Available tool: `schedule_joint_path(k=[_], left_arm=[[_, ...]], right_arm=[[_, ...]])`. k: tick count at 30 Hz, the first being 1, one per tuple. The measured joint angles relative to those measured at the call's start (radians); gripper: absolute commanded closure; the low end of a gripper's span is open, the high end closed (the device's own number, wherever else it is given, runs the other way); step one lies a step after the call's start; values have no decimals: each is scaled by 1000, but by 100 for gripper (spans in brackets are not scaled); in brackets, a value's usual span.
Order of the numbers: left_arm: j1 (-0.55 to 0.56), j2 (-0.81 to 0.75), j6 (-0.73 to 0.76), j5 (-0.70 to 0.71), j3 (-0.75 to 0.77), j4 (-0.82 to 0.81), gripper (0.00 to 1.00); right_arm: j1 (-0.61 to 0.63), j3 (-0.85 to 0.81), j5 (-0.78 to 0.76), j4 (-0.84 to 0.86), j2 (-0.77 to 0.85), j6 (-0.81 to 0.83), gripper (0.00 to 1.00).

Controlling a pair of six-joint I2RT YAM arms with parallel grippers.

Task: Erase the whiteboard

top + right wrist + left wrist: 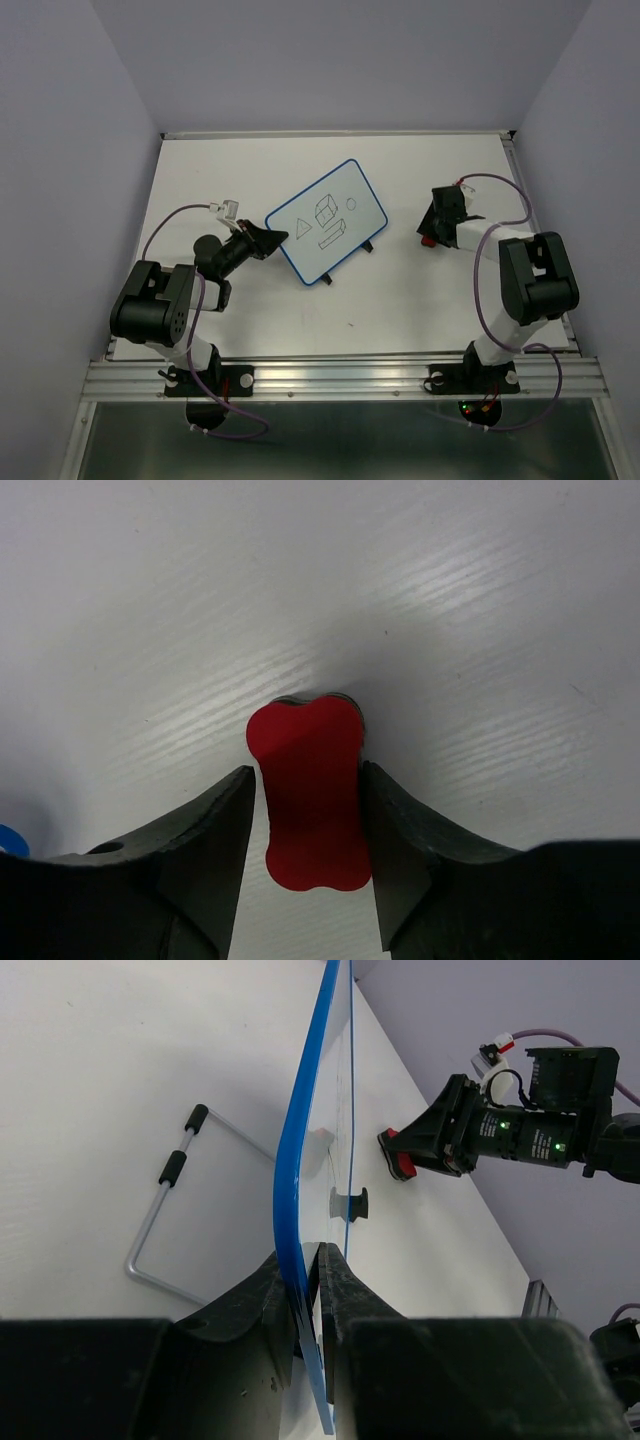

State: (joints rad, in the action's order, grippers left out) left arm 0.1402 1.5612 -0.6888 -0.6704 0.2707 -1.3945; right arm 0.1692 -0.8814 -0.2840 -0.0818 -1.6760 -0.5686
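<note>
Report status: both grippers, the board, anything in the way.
Left gripper shut on whiteboard rim. Right gripper closing on red eraser, right of board, not touching. Black shapes unerased. No obstruction seen between them.

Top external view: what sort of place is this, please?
Probably a robot lab test cell: a white table enclosed by plain lavender walls, two arms bolted to a metal rail, and a small whiteboard.

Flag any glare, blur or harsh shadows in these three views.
Top external: even light, soft shadows, drawn shapes on the whiteboard sharp. Left wrist: left gripper is a dark, near-featureless foreground clamping the board's rim; beyond is crisp. Right wrist: streaky sheen on the tabletop, right gripper underexposed, red eraser in focus.
</note>
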Motion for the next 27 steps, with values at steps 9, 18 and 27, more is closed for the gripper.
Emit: schedule_joint_path(k=[9,18,27], left_arm=[[5,-1,0,8,-2,-1,100],[10,0,0,16,-2,-2,100],[10,2,0,16,-2,-4,100]], right_arm=[[0,-7,29,20,1,29,89],[151,3,331,169,142,275,97],[359,-157,439,288,-2,405,99]])
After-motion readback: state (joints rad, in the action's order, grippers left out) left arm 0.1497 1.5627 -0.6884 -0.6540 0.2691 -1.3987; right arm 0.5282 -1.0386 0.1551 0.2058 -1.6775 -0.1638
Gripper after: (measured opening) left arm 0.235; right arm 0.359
